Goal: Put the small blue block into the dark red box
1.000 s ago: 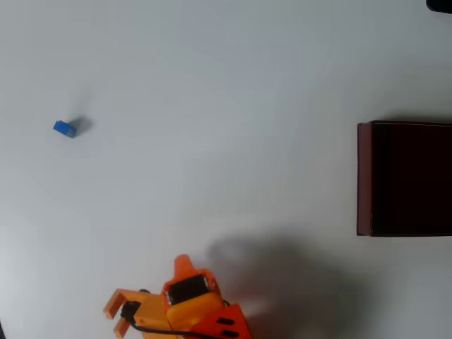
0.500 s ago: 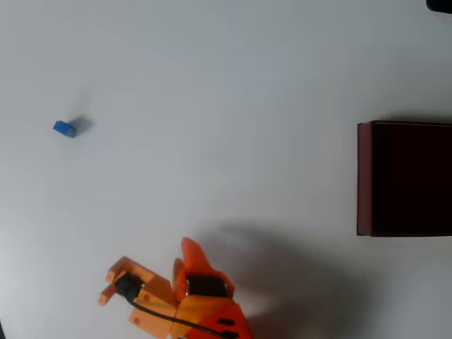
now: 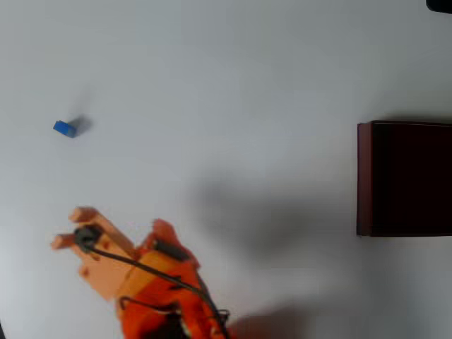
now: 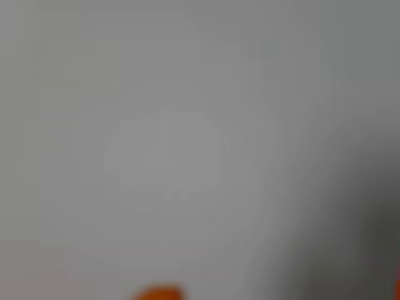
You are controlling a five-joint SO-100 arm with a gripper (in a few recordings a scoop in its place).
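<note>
The small blue block lies alone on the white table at the left of the overhead view. At the right edge stands the dark red box, with thin maroon walls and a near-black inside. My orange gripper is at the lower left, below and to the right of the block and well apart from it. It is motion-blurred, so how its jaws stand is unclear. Nothing shows in its grasp. The wrist view is a blurred stretch of table with an orange finger at the bottom edge.
A black wrist camera with its cable rides on an orange mount to the left of the gripper. White table surface lies between block and box. A small dark object sits in the top right corner.
The arm has swung up and to the left from the bottom edge, bringing the gripper closer to the blue block. Block and box have not moved.
</note>
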